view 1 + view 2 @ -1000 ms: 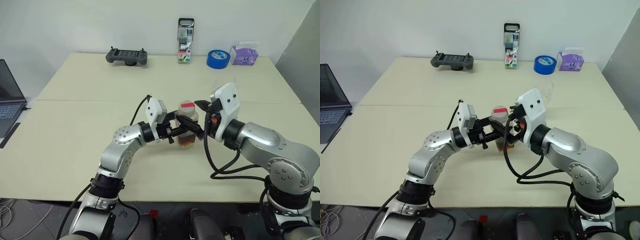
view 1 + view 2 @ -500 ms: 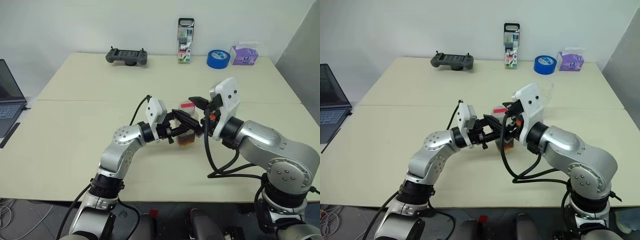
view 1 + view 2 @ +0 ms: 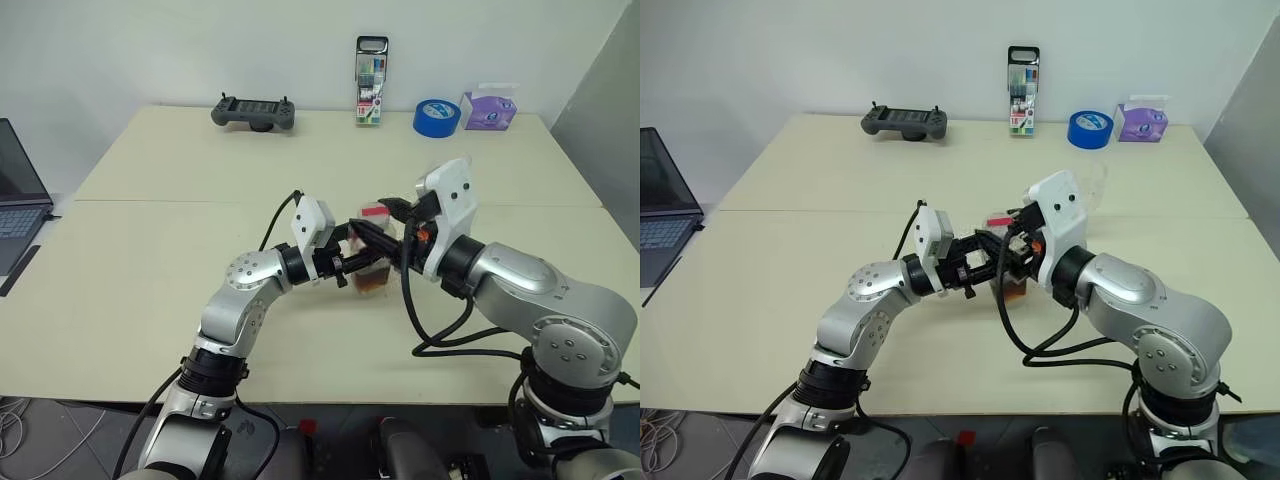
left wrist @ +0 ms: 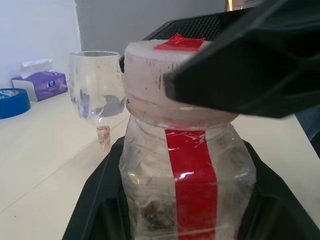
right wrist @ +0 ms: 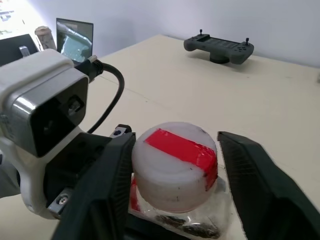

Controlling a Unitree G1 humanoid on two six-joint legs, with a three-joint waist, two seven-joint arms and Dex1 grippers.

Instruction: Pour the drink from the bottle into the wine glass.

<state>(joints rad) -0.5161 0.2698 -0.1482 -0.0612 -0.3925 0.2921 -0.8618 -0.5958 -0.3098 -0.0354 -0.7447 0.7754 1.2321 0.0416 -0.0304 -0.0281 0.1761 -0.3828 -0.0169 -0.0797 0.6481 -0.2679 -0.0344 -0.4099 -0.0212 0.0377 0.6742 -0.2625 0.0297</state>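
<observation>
Near the middle of the cream table (image 3: 150, 250), one bottle (image 3: 375, 262), upright, small and clear, with a red strip down its side. One whitish cap (image 5: 175, 160) on top, crossed by a patch of red tape. One shallow layer of the drink (image 3: 372, 284), dark reddish-brown, low in the bottle.

Two grippers at the bottle, one per arm. Left gripper (image 3: 385, 250) coming in from the robot's left, clenched on the bottle's body, one black finger on each side of it. Right gripper (image 5: 175, 140) reaching in from the robot's right at the level of the cap, close about it; cannot tell whether gripping the cap or loose.

One wine glass (image 4: 97, 85), upright on the table, clear, with a rounded bowl on a thin stem. Standing beyond the right arm, toward the far right of the table, apart from the bottle and touched by neither gripper.

Along the far edge, four single things well apart from the bottle: one dark game controller (image 3: 253, 111), one tall clear marker case (image 3: 371, 81) on end, one blue tape roll (image 3: 436, 117), one purple tissue box (image 3: 488, 109). Tape roll and tissue box just beside each other.

Off the table's left side, one open laptop (image 3: 18, 200)
</observation>
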